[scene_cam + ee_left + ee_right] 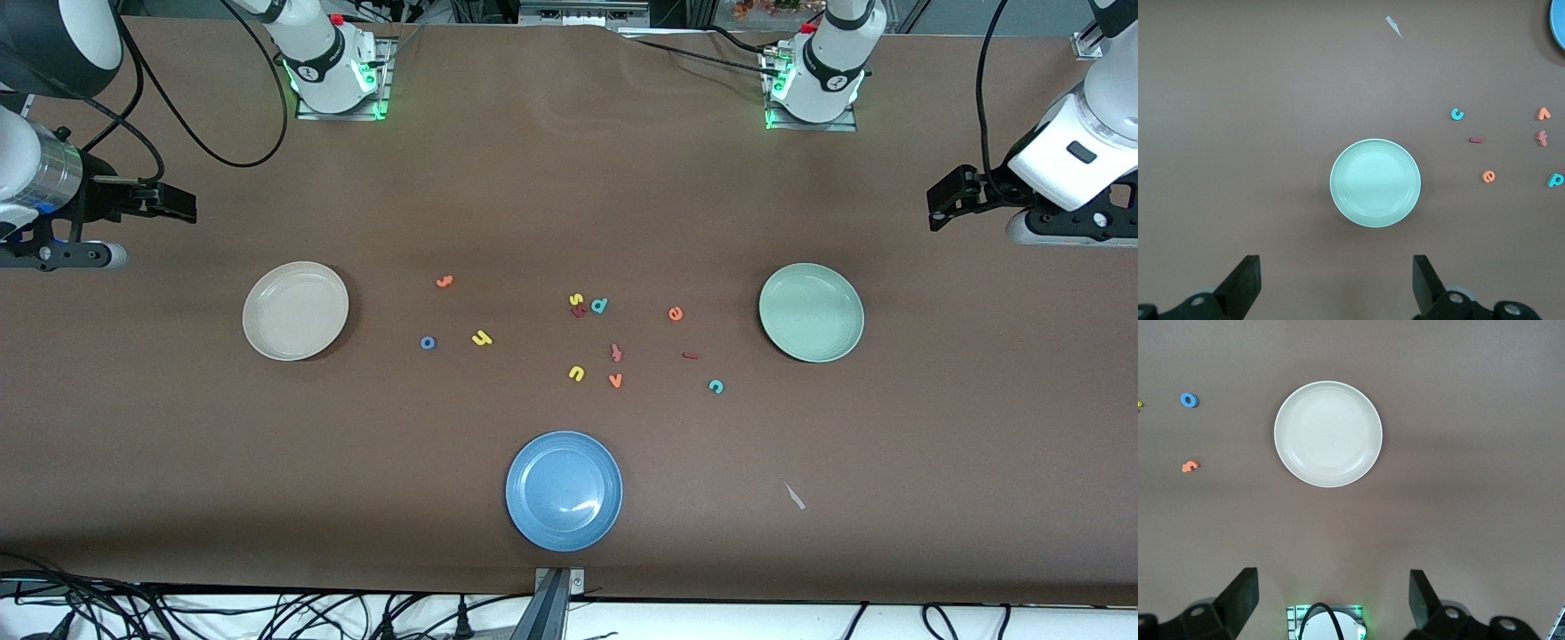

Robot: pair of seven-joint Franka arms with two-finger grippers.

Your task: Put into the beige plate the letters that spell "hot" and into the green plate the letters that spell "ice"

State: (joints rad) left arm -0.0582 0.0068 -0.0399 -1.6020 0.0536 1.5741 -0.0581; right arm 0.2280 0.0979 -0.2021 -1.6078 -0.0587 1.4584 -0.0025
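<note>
I saw both arms waiting: left gripper (1333, 287) spread wide, holding nothing, above the green plate (811, 312); right gripper (1331, 603) likewise above the beige plate (295, 310).

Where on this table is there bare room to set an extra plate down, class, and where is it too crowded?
Bare cloth lies between the beige plate and the blue plate, and between the green plate and the arm bases. It is crowded mid-table, where foam letters scatter from the blue o to the teal c.
</note>
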